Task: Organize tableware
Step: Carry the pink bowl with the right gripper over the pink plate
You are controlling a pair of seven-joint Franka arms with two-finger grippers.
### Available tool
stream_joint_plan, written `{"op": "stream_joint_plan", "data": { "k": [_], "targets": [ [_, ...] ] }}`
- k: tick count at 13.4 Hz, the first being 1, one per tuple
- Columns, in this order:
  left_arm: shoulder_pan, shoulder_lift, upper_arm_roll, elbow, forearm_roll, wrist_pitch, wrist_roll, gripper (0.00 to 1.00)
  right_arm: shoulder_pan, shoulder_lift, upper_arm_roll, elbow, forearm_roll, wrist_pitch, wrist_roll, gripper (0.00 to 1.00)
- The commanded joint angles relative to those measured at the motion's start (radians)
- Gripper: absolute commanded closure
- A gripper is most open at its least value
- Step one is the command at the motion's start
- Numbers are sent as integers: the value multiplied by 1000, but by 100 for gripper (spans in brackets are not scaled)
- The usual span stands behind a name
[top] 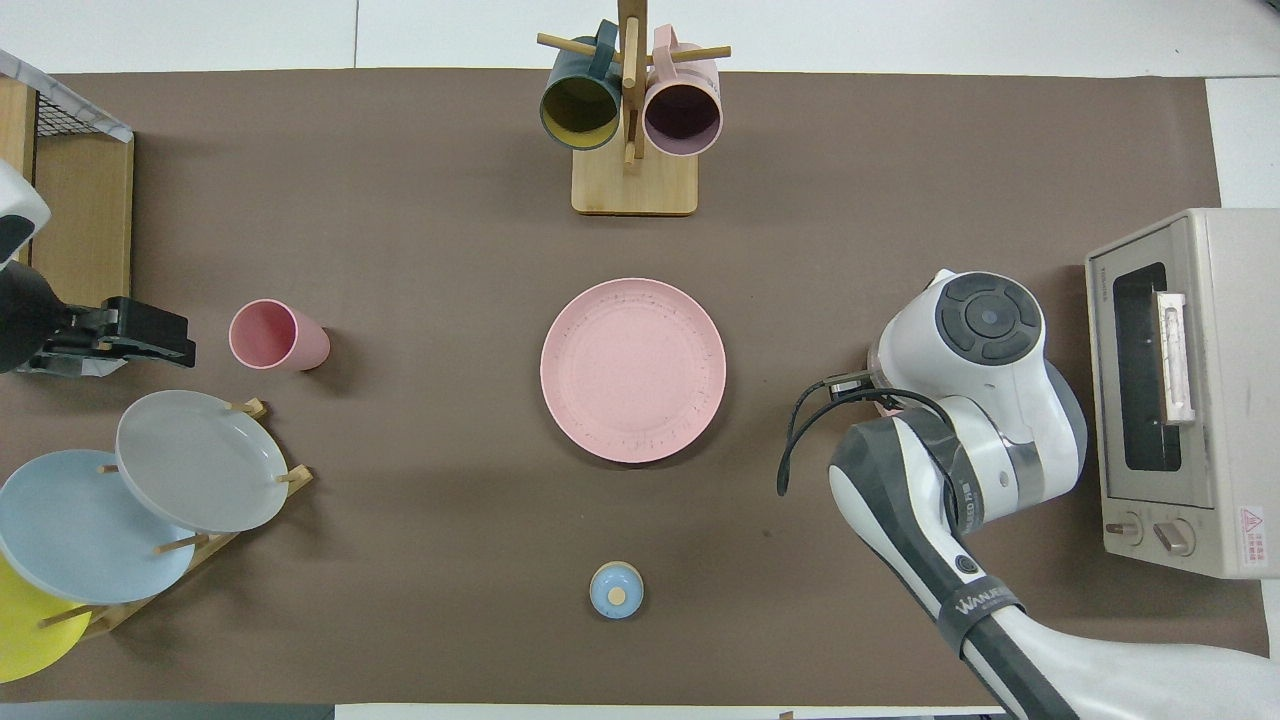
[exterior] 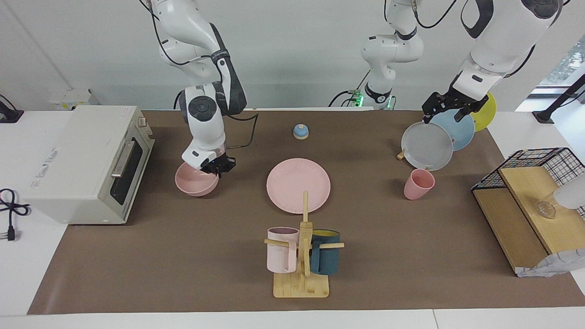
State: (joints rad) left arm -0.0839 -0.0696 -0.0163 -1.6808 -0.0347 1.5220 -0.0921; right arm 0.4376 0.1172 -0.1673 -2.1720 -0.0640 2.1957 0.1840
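Observation:
The pink plate (exterior: pixel 298 185) lies flat at the middle of the mat, also in the overhead view (top: pixel 633 370). The pink bowl (exterior: pixel 194 182) sits between the plate and the toaster oven; in the overhead view the right arm hides nearly all of it. My right gripper (exterior: pixel 218 167) is down at the bowl's rim on the plate's side, shut on it. The pink cup (exterior: pixel 418 183) stands upright toward the left arm's end (top: pixel 275 335). My left gripper (exterior: pixel 442 111) (top: pixel 150 335) is open and empty in the air high above the cup.
A wooden rack holds grey (exterior: pixel 427 145), blue (exterior: pixel 454 129) and yellow (exterior: pixel 483 111) plates. A mug tree (exterior: pixel 304 256) with pale pink and teal mugs stands farther from the robots than the plate. A toaster oven (exterior: pixel 87 162), a blue bell (exterior: pixel 300 131) and a wire shelf (exterior: pixel 530 201) are also there.

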Motion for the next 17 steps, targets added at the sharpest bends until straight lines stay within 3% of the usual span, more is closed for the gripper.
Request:
{"op": "stream_joint_plan", "data": {
  "k": [1,5,8,10,12,17],
  "targets": [
    [9,-19,-2,-11,2,-5,5,0,21,27,8,111,-14,-115,0,100],
    [10,-19,-2,-11,2,3,6,0,134,111,12,407,4,-332,93,100],
    [10,-19,-1,-11,2,6,8,0,249,308,38,708,6,-488,305,100],
    [9,-19,-1,-13,2,20,12,0,266,428,119,854,0,-498,408,100],
    [9,-18,-1,-13,2,24,11,0,279,475,176,896,-5,-441,527,100],
    [10,-3,-1,-48,-1,104,6,0,331,513,180,884,-39,-367,560,100]
  ]
}}
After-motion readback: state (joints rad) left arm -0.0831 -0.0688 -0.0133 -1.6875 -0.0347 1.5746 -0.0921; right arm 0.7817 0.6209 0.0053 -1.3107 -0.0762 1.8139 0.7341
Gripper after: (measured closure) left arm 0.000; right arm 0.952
